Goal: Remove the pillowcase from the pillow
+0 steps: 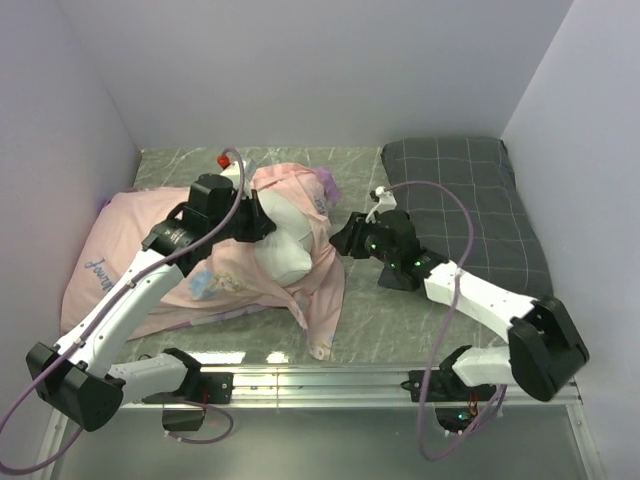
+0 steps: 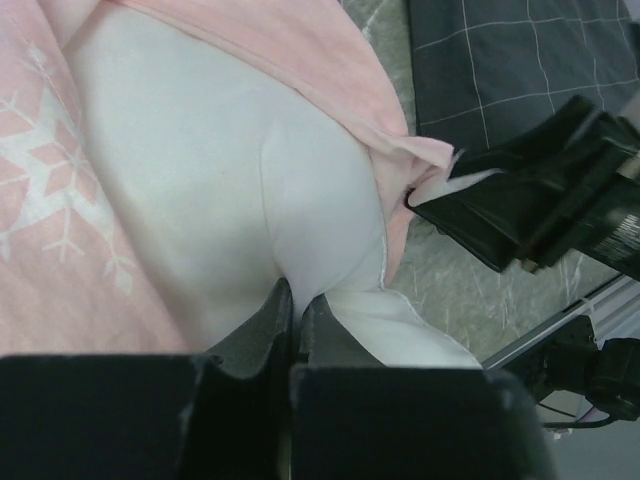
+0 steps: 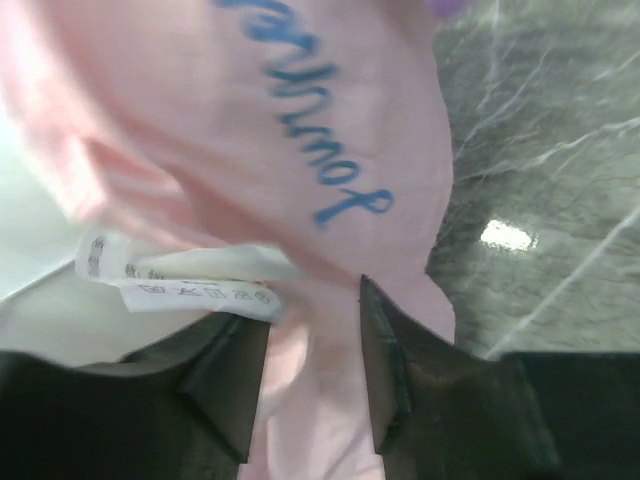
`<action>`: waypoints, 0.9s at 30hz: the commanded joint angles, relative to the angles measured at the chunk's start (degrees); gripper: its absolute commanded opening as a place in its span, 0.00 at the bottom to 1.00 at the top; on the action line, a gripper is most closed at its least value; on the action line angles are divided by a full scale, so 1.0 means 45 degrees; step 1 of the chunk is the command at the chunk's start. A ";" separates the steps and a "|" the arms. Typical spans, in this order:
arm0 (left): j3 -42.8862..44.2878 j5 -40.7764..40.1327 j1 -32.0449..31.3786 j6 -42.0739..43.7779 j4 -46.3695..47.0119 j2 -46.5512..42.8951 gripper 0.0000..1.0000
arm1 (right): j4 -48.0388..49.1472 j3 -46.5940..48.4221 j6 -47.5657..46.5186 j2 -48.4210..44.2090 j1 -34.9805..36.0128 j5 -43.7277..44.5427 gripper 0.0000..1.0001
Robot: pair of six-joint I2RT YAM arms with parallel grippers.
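The pink pillowcase (image 1: 120, 250) lies across the left half of the table, its open end bunched back round the white pillow (image 1: 285, 235) that sticks out of it. My left gripper (image 1: 262, 222) is shut on a corner of the pillow; in the left wrist view the gripper (image 2: 296, 300) pinches the white pillow (image 2: 220, 180) below the pale pink pillowcase hem (image 2: 310, 50). My right gripper (image 1: 345, 237) is open around the pillowcase's open edge. In the right wrist view the gripper (image 3: 312, 320) has pink pillowcase fabric (image 3: 250, 130) between its fingers, beside a white care label (image 3: 190, 280).
A dark grey checked pillow (image 1: 470, 200) fills the back right of the marble-patterned table (image 1: 390, 320). White walls close the left, back and right sides. An aluminium rail (image 1: 320, 380) runs along the near edge.
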 commanded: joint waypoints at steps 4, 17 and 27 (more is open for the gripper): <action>-0.0260 -0.0224 -0.0465 -0.0517 0.1438 -0.0491 0.00 | -0.1405 0.0619 -0.2010 -0.2289 0.0888 0.0973 0.62; 0.0170 -0.0712 -0.1149 -0.0498 0.0755 -0.0570 0.00 | -0.2087 0.3566 -0.2990 -0.0027 0.2178 0.1791 0.76; 0.0657 -0.0440 -0.1422 -0.0440 0.0033 -0.1428 0.00 | -0.3668 0.6240 -0.3498 0.3136 0.1671 0.3526 0.26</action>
